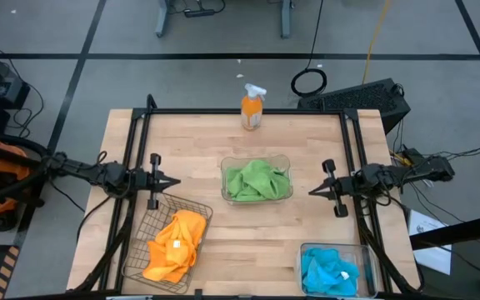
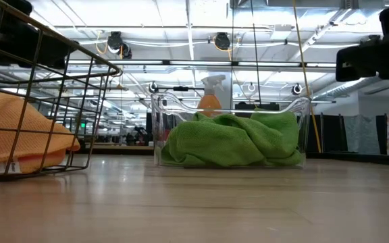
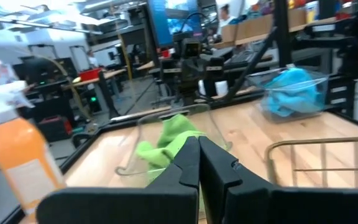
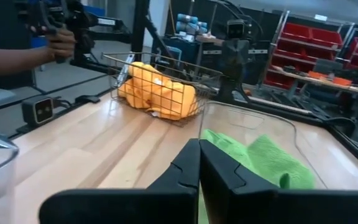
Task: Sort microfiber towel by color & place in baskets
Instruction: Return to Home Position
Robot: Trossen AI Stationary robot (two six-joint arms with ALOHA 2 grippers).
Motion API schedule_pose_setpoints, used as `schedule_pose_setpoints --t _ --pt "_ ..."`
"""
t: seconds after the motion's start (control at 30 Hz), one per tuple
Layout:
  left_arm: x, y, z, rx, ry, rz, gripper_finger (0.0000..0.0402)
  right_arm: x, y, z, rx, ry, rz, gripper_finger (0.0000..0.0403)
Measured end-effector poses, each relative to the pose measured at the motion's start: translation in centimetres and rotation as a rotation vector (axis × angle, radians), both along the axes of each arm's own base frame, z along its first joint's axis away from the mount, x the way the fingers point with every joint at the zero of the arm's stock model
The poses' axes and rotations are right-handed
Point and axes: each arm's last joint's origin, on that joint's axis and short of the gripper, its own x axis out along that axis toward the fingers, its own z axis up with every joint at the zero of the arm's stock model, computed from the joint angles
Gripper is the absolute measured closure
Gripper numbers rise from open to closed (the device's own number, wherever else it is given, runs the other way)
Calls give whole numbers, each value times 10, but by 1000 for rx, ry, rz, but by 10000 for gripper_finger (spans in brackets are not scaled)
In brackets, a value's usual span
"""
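Green towels fill a clear plastic basket at the table's middle, also in the low view. Orange-yellow towels lie in the wire mesh basket at the near left. Blue towels sit in a clear basket at the near right. My left gripper hovers shut left of the green basket, above the wire basket's far edge. My right gripper hovers shut right of the green basket. Both hold nothing.
An orange spray bottle with a white trigger stands at the table's far edge, behind the green basket. Bare wood lies between the baskets and along the near middle. A person's hand shows beyond the table in the right wrist view.
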Motion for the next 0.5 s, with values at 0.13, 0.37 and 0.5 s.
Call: schedule_pose_setpoints --t 0.13,0.37,0.5 --pt "1 4 0 -11 0 40 401 0 -2 0 -9 -3 -21 403" --pt "1 5 -1 -43 10 7 401 0 -2 1 -40 -21 -20 403" --pt "1 5 -1 -47 15 -29 401 0 -2 1 -54 -27 -27 403"
